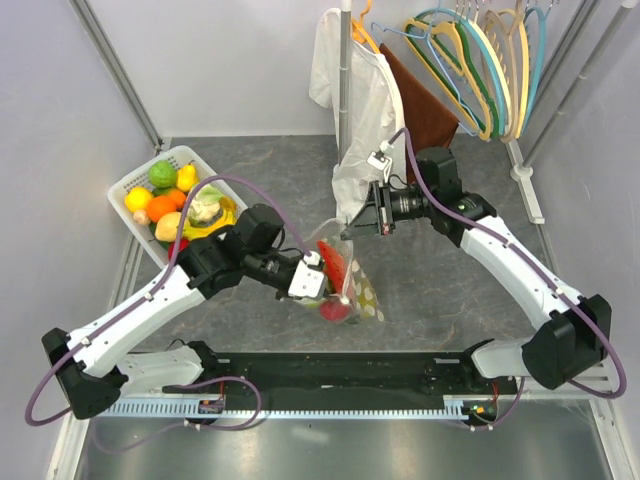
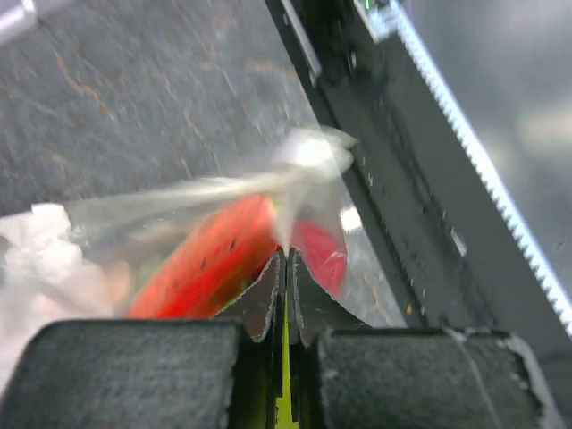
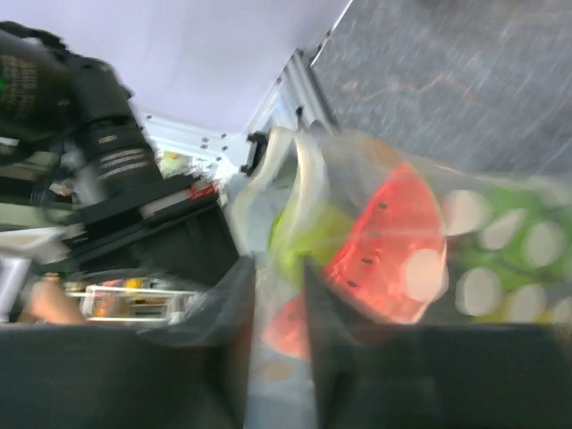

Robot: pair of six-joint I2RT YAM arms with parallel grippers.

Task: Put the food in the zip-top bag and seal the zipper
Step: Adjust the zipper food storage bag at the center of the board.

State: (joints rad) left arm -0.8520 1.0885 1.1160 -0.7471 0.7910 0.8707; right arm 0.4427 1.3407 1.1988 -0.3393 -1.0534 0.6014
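The zip-top bag (image 1: 352,285), clear with white dots, hangs in the air between both arms. Inside it are a red watermelon slice (image 3: 393,241), a red apple (image 2: 320,250) and something yellow-green (image 3: 308,234). My left gripper (image 2: 286,255) is shut on a fold of the bag's film at its near side (image 1: 328,285). At the bag's upper edge my right gripper (image 3: 279,264) has its fingers slightly apart, with the film running through the gap. Blur hides the zipper's slider.
A white lattice basket (image 1: 125,185) at the back left holds several more toy fruits (image 1: 165,195). A white garment (image 1: 355,110), a brown cloth (image 1: 425,100) and coloured hangers (image 1: 480,70) hang on a rack behind the right arm.
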